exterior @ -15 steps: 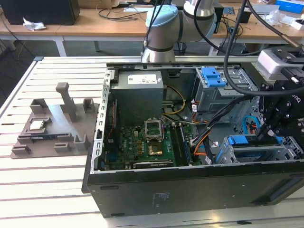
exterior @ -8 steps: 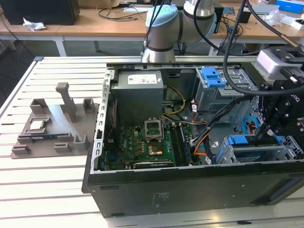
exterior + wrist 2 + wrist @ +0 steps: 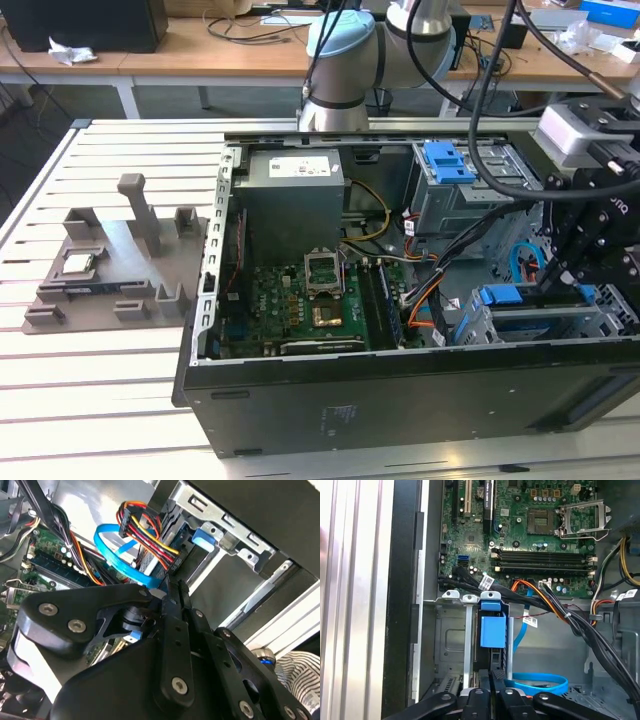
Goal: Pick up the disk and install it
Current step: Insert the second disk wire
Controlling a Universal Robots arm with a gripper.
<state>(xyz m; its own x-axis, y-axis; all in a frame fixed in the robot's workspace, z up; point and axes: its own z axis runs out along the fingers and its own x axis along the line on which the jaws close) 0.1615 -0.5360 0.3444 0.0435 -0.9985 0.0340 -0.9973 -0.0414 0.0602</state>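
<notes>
fingers shut at the end of the disk, edge-on in the grey drive cage, lower centre of first wrist view | risk: blue cable or orange wires beside slot snag, disk jams if tilted

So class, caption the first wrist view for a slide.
Black tool poised at blue-caddied disk in the grey metal drive cage.

Couldn't make out much of the disk in the first wrist view: only the blue caddy end poked out, rest buried in the drive cage. Gripper linkage chopped off by the frame edge. Fingertips lost behind dark links in the second wrist view.
</notes>
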